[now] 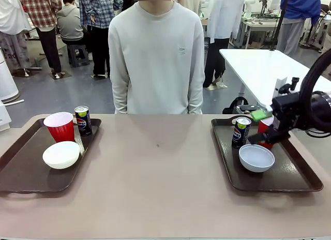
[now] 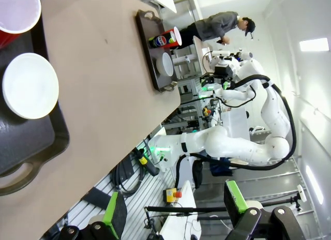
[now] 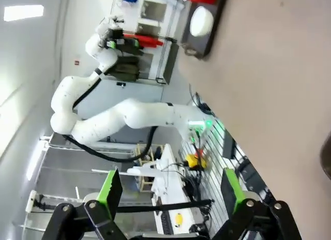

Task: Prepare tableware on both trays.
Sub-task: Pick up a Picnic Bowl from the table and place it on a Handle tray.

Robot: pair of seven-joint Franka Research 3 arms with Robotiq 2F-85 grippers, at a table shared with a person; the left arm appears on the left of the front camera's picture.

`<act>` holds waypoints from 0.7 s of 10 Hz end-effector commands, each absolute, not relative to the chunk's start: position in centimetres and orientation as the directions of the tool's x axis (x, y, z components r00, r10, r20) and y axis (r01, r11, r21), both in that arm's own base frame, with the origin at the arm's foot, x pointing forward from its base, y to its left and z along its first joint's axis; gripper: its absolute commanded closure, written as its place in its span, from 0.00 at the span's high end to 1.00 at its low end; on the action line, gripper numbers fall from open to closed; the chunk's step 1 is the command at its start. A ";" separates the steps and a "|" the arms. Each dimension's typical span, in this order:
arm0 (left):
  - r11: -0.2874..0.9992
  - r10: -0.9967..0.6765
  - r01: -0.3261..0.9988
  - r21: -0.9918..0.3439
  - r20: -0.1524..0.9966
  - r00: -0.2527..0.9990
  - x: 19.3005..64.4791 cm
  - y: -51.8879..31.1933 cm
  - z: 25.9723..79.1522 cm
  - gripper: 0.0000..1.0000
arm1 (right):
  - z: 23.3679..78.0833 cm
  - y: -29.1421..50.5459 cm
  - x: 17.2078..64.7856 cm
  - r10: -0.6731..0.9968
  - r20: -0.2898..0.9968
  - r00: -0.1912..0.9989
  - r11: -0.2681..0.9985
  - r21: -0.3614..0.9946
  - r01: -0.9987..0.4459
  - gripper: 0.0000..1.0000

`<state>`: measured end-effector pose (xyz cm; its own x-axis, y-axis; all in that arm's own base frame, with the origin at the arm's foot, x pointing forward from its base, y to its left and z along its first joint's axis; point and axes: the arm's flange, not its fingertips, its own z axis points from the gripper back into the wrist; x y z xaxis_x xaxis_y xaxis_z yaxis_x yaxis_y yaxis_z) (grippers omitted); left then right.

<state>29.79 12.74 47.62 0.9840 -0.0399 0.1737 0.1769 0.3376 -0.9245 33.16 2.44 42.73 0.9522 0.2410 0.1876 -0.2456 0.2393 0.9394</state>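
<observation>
Two trays (image 1: 31, 178) (image 1: 295, 180) each hold cup, bowl, can; right gripper (image 3: 168, 198) at frame right is wide open, holding nothing; left gripper (image 2: 176, 209) likewise.

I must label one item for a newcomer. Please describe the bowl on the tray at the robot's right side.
Find the dark brown tray on the table's right. Three things stand on it: a can, a red cup and, nearest the robot, the bowl. It alone is white, low and wide.

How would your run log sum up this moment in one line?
left tray: cup, bowl, can set | right tray: same three | right claw: open by red cup | left claw: open
</observation>
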 end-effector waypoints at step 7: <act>0.325 -0.036 0.186 -0.927 0.184 0.982 29.7 12.8 47.7 1.00 | 42.7 2.4 33.2 0.241 0.188 0.952 0.239 0.939 -0.246 1.00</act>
<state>29.79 12.74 47.62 0.9840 -0.0400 0.1737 0.1769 0.3376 -0.9245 33.16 2.36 42.39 0.9496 0.2508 0.1881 -0.2528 0.2578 0.9325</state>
